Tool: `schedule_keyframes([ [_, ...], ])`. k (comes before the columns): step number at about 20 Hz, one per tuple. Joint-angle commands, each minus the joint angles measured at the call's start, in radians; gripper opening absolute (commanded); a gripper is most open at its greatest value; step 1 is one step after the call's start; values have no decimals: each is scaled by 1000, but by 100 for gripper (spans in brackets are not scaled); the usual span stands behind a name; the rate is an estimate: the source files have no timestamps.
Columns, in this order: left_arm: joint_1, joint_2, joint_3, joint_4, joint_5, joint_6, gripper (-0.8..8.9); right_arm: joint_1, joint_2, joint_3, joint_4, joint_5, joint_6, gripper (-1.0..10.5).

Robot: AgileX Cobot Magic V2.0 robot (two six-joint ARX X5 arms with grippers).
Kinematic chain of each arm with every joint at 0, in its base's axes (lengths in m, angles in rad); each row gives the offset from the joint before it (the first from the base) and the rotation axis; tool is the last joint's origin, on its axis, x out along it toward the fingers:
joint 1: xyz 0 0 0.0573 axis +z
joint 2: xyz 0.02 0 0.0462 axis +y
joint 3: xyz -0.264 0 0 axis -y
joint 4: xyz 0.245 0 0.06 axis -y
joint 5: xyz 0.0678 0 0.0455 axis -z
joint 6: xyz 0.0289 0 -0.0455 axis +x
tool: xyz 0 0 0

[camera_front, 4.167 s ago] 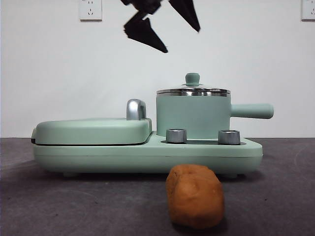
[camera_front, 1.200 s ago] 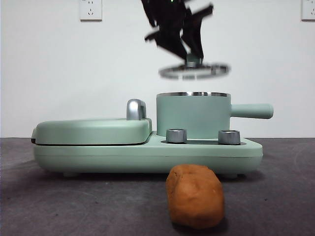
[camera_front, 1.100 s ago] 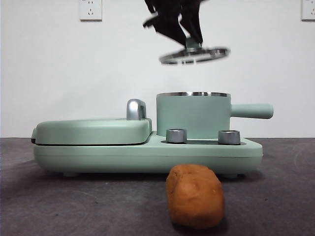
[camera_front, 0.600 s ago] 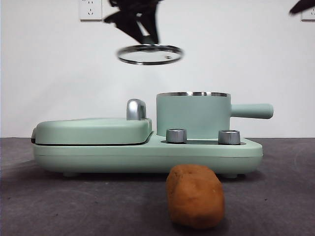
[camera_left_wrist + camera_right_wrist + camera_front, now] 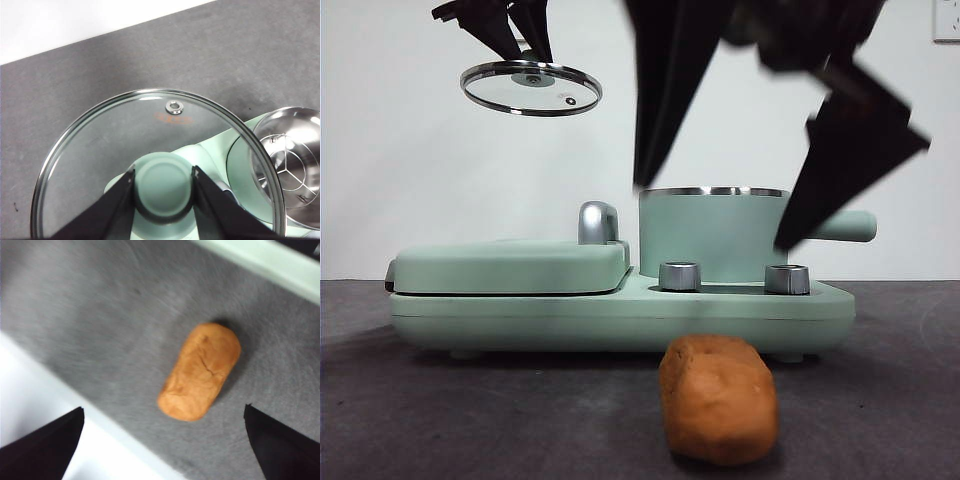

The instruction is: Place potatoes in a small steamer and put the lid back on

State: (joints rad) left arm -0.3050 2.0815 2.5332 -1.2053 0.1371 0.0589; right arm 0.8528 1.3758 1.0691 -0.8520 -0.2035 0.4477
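Nearest to me on the dark worktop (image 5: 440,420) lies the potato (image 5: 718,398), on its own and touching nothing, just in front of the mint-green cooker base (image 5: 620,310). The right hand (image 5: 760,150) hangs above it, big and dark, with its two jaws spread wide. In the right wrist view the potato (image 5: 200,371) sits between those jaws but slantwise to them. As I see it, the step now is picking it up. It would go best if the hand turned to close across the potato's narrow middle rather than along its length, came straight down, and gripped firmly enough for that lumpy, matte skin without squashing it.

Behind, on the base, stands the small steamer (image 5: 712,235), open at the top, its side handle (image 5: 840,226) partly hidden by a jaw. Beside it is the flat griddle cover (image 5: 510,266) with its chrome handle (image 5: 598,222).

Farthest and highest, the left hand (image 5: 510,25) holds the lid (image 5: 531,88) well clear, above the griddle side. From its wrist camera the jaws pinch the lid's knob (image 5: 163,182), and the steamer's steel inside with its rack (image 5: 290,167) shows off to one side. Keeping the lid parked there leaves the pot mouth free.

By my count: one potato, one steamer, one lid, two round steel dials (image 5: 679,276) on the base front, and two wall sockets (image 5: 945,20).
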Motion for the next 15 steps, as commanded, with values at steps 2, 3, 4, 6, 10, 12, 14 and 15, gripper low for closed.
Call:
schedule_keyframes([
  [2, -2, -6, 45, 16, 9, -8, 49, 16, 114, 16, 14, 22, 11, 510],
  [3, -2, -6, 45, 16, 9, -8, 49, 16, 140, 16, 23, 22, 6, 509],
  [4, -2, -6, 45, 15, 9, -8, 49, 16, 164, 16, 35, 22, -3, 509],
  [6, -2, -6, 45, 16, 9, -8, 49, 16, 208, 16, 59, 21, -15, 509],
  [10, -2, -6, 45, 16, 9, -14, 49, 15, 275, 16, 100, 21, -21, 439],
  [12, 2, -6, 45, 15, 9, -16, 49, 15, 294, 16, 109, 21, -21, 426],
  [14, 3, -6, 45, 15, 9, -19, 49, 15, 301, 16, 115, 21, -21, 366],
  [15, 3, -6, 45, 16, 9, -19, 49, 15, 304, 16, 116, 19, -21, 316],
])
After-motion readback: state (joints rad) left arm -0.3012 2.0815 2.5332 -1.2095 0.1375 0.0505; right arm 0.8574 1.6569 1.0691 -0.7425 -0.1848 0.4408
